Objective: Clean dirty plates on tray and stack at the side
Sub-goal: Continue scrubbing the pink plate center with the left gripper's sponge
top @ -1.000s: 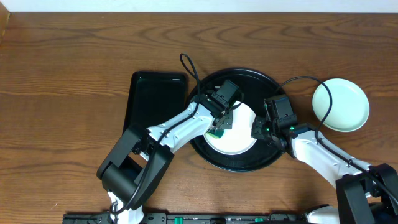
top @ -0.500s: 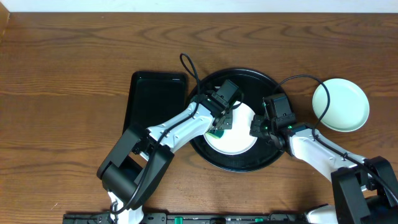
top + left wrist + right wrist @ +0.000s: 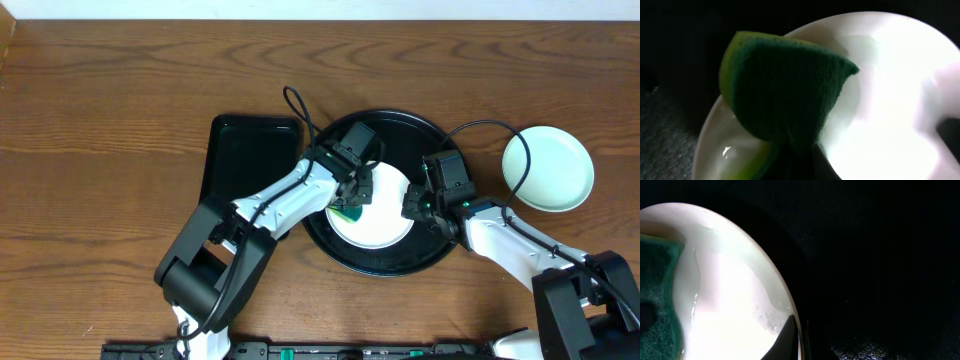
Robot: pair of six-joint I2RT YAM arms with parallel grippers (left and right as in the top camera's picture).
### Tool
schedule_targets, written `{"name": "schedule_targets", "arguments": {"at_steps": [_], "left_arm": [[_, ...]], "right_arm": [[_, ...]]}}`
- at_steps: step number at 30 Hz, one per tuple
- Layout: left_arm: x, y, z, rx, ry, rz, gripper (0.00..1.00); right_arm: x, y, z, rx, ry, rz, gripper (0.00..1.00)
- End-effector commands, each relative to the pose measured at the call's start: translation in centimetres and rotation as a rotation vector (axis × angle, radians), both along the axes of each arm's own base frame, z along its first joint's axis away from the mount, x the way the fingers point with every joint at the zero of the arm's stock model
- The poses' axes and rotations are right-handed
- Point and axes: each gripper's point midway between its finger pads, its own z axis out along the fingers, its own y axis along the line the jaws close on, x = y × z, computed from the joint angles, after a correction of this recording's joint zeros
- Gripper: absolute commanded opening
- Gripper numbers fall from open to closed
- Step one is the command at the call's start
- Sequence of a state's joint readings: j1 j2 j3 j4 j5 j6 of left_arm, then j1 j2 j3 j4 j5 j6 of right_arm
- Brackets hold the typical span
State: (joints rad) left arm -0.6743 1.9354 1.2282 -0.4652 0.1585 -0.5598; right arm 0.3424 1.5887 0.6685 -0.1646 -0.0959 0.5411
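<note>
Clamping a sponge (image 3: 785,90), my left claw (image 3: 352,205) presses the flat-lying plate (image 3: 385,228); right claw (image 3: 415,207) pinches its rim, mid wooden surface (image 3: 120,110).

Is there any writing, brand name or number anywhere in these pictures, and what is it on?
None can be read.
The plate in the round tray, the side plate, the sponge and the rectangular tray bear no words, numbers or logos.
The dark rail at the bottom edge has green marks, too small to read.
</note>
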Motion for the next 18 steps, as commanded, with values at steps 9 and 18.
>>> {"name": "schedule_targets", "arguments": {"at_steps": [9,18], "left_arm": [[-3.6,-4.3,2.1,-0.209,0.108,-0.132,0.07],[-0.4,-1.9,8.5,-0.191,-0.121,-0.062,0.07]], "right_arm": [[-1.2,0.5,-1.9,0.018,0.068,0.024,0.01],[-1.2,0.5,-1.9,0.018,0.068,0.024,0.01]]}}
